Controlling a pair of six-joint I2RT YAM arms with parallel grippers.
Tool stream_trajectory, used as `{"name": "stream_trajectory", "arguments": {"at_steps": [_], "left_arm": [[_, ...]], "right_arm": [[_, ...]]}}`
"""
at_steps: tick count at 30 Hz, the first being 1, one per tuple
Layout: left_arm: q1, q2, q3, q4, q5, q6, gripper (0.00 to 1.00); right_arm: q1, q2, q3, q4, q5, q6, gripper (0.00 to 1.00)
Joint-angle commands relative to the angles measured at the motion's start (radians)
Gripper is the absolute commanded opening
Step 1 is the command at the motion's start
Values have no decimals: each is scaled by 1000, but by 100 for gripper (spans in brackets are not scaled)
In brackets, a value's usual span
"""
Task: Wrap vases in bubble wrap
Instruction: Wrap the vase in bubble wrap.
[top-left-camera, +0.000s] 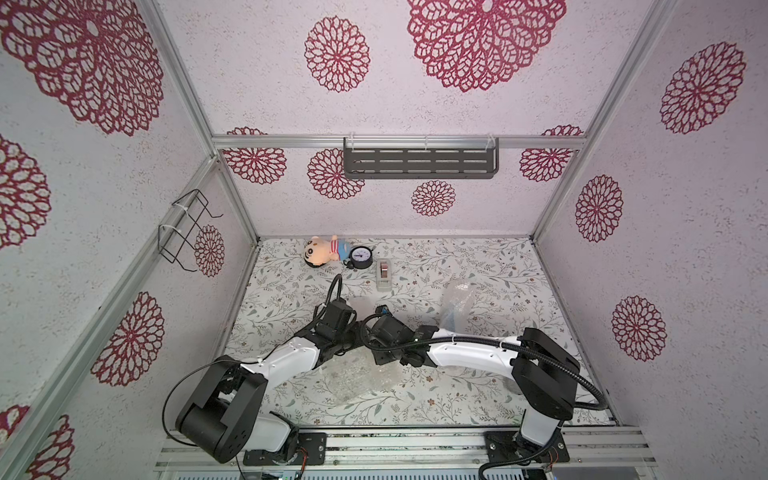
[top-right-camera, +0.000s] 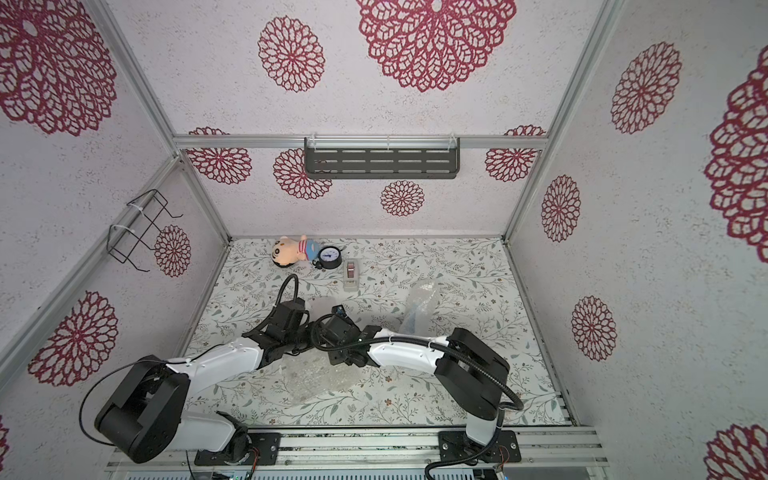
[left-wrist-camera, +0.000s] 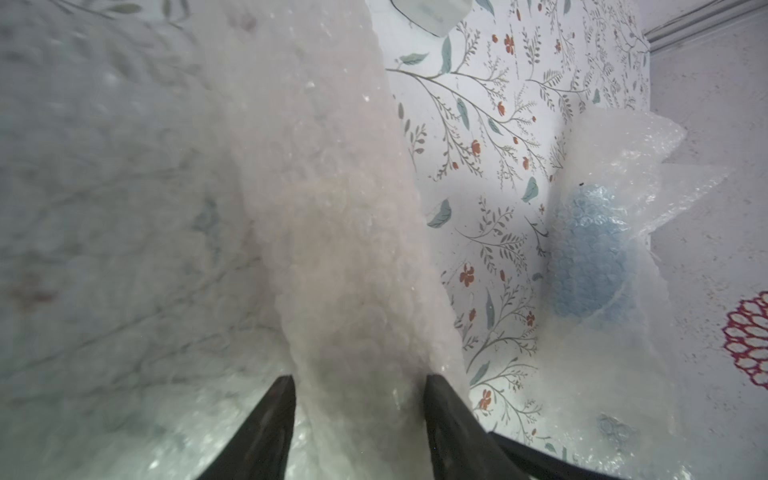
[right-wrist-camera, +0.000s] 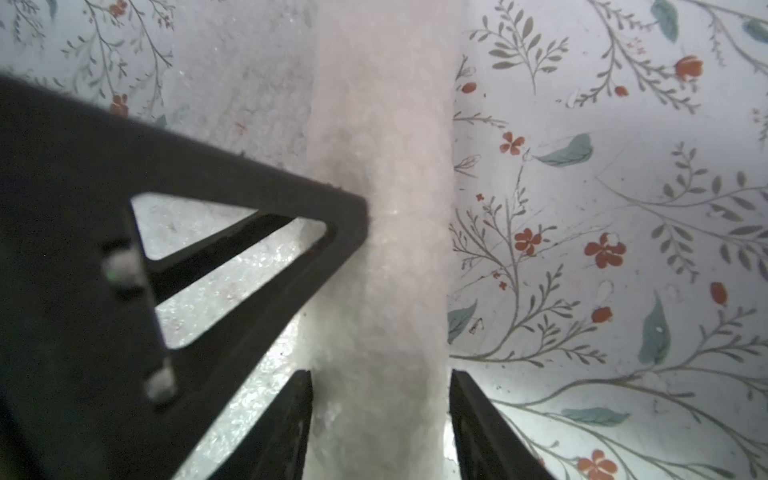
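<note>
Both arms are nose to nose at mid-table, with the wrists almost touching in both top views. Your left gripper (left-wrist-camera: 359, 399) is clamped on the cream vase (left-wrist-camera: 340, 257), which is already rolled in bubble wrap (top-left-camera: 359, 380). Both of its fingers press into the sides of the roll. Your right gripper (right-wrist-camera: 380, 399) straddles the same roll with a finger at each edge, but you can't tell whether they squeeze it or only brush it. One of the left fingers (right-wrist-camera: 249, 183) touches the roll just ahead of them, so it's tight in there. The loose tail of the sheet spills toward the front edge of the table (top-left-camera: 519, 274), under both forearms.

Off to the right, the blue vase (top-left-camera: 455, 309) sits bundled in its own wrap, just behind your right forearm. Past it, the right side of the table is open up to the wall. Behind your left wrist is the tape dispenser (top-left-camera: 383, 275). Farther back, a round gauge (top-left-camera: 360, 257) sits right beside a plush doll (top-left-camera: 326, 250) at the back wall. The left wall runs close to your left elbow. The gauge's dial marks are too small to read.
</note>
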Motion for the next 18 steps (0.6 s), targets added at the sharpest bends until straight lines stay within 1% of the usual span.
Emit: {"name": "stream_trajectory", "arguments": {"at_steps": [1,4,8,11,18], "left_arm": [[47,-40,-95,-157,-115,7,52],[74,-63,-130,-132,-90,-8,51],[86,-63,-146,-93,-52,-16,51],[89,-61,-138,-86,-37,-18,50],[104,-118,-119,-107,-23,-5,50]], "right_arm": [[-7,-84,-4,-8,-18,3,63],[-23,-78,-11,-4,-29,16,63],[-32,-20,27,-7,-55,11,59],[-32,21,54,-3,-75,11,55],[-21,72,71,13,-101,14,52]]}}
